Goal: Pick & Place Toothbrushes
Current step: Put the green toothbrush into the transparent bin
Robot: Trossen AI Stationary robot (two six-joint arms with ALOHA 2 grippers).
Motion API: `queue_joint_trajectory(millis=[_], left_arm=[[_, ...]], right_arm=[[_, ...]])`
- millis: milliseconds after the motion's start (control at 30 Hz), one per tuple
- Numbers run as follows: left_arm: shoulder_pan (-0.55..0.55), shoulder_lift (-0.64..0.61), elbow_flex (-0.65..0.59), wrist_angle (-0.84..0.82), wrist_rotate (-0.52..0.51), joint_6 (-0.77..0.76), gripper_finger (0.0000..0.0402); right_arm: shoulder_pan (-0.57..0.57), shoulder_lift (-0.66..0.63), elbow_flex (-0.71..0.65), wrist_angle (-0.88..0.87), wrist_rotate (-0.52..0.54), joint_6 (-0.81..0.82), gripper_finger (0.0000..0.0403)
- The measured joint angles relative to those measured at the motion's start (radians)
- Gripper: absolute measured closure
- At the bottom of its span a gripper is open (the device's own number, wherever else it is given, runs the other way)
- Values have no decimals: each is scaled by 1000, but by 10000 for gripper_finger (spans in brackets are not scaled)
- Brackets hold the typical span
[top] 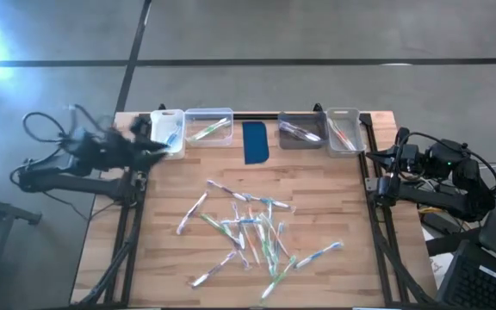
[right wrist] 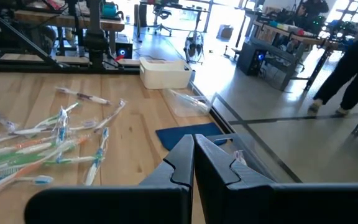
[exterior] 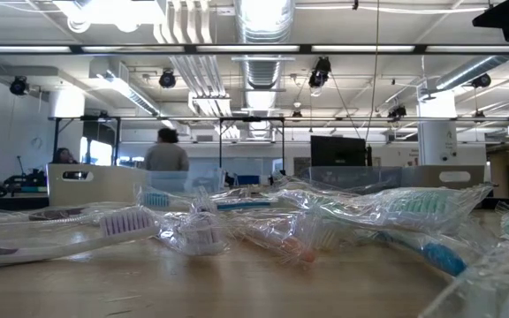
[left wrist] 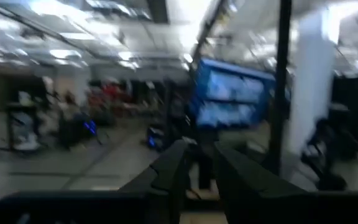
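Note:
The toothbrushes [top: 248, 228] lie loose in a scattered pile on the middle of the wooden table. Many are in clear wrappers, and they fill the low view [exterior: 237, 225] and show in the right wrist view [right wrist: 48, 140]. My left gripper [top: 158, 148] is blurred. It hovers at the table's far left corner beside the white bin [top: 169, 129], and its fingers [left wrist: 199, 155] show a narrow gap with nothing between them. My right gripper [top: 384, 185] waits at the table's right edge, shut and empty [right wrist: 194, 155].
Along the far edge stand the white bin, a clear bin [top: 208, 127], a grey bin [top: 300, 129] and another clear bin [top: 342, 129], each holding some toothbrushes. A dark blue pad [top: 256, 142] lies between them. People are in the room beyond the table [exterior: 166, 150] [right wrist: 353, 68].

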Motion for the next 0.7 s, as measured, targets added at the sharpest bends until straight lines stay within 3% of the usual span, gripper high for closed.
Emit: queue_joint_trajectory(millis=[300,533,700], left_arm=[[0,194,78,-345,202,4,312],[-4,334,80,-592,208,113,311],[-14,433,81,-652,208,183,286]], right_arm=[[0,0,0,0,0,0,394],[0,0,0,0,0,0,394],[0,0,0,0,0,0,394]])
